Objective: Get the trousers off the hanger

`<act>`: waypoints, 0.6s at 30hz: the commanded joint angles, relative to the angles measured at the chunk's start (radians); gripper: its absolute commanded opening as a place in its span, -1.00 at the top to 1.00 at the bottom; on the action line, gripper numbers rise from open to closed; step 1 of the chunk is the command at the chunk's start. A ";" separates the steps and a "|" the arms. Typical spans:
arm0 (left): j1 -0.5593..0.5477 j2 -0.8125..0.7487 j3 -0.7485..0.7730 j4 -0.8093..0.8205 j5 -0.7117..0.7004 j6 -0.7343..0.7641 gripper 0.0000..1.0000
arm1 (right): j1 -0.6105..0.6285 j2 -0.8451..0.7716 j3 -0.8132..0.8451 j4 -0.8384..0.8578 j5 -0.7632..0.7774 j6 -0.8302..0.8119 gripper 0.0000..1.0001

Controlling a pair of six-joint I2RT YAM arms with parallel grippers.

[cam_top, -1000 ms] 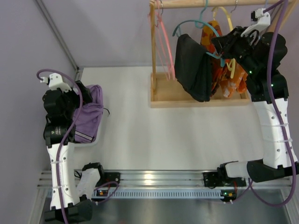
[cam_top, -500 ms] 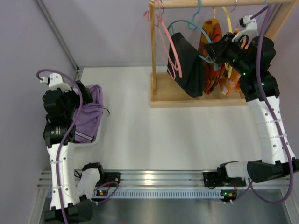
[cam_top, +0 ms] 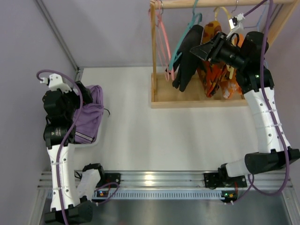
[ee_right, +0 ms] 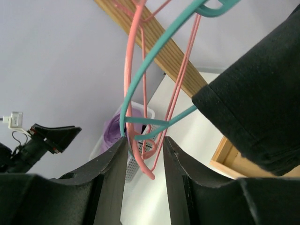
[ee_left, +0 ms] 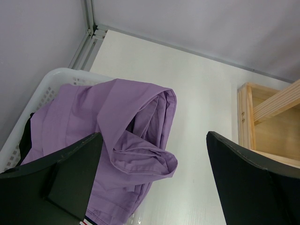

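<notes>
A: Count, please.

B: Two arms. One pair of black trousers. One teal hanger, one yellow hanger, and pink hangers whose wires overlap too much to count. One orange patterned garment. One white basket with one purple garment in it.

A: Where are the trousers?

B: Draped on the teal hanger, which hangs on the wooden rack at the far side of the bench. They hang slanted, between the pink hangers and the orange garment.

A: Right end effector?

B: Raised to the rack, just beside the trousers. Fingers are parted a little, and the gap is wider than a hanger wire. Teal wire meets one fingertip, and pink wire shows through the gap from behind. It is clamping nothing that I can see.

A: Left end effector?

B: Over the basket, spread wide and holding nothing.

A: Anything hidden?

B: The rack's top is cut off by the frame. The right arm covers part of the orange garment, and there is a dark scrap in the basket that I can't identify.
</notes>
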 commanded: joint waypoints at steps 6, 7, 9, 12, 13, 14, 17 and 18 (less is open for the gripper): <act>-0.001 -0.019 0.002 0.020 0.002 0.006 -0.97 | -0.050 0.101 0.056 0.115 -0.059 0.255 0.14; -0.001 -0.025 -0.001 0.020 0.002 0.009 -0.97 | -0.050 0.095 0.044 0.158 -0.056 0.277 0.05; -0.001 -0.028 -0.008 0.020 -0.002 0.014 -0.97 | -0.052 0.082 0.025 0.200 -0.044 0.326 0.03; -0.001 -0.035 -0.019 0.020 -0.002 0.013 -0.97 | -0.047 0.059 0.008 0.233 -0.008 0.347 -0.09; -0.001 -0.033 -0.024 0.020 -0.002 0.008 -0.97 | -0.046 0.050 0.010 0.237 0.001 0.350 -0.17; -0.001 -0.033 -0.025 0.020 -0.001 0.006 -0.97 | -0.041 0.049 0.013 0.238 0.024 0.353 -0.18; -0.001 -0.027 -0.028 0.019 0.004 -0.004 -0.97 | -0.020 0.035 0.023 0.226 0.090 0.355 -0.21; -0.001 -0.022 -0.027 0.020 0.005 -0.007 -0.97 | -0.009 0.032 0.020 0.214 0.114 0.354 -0.21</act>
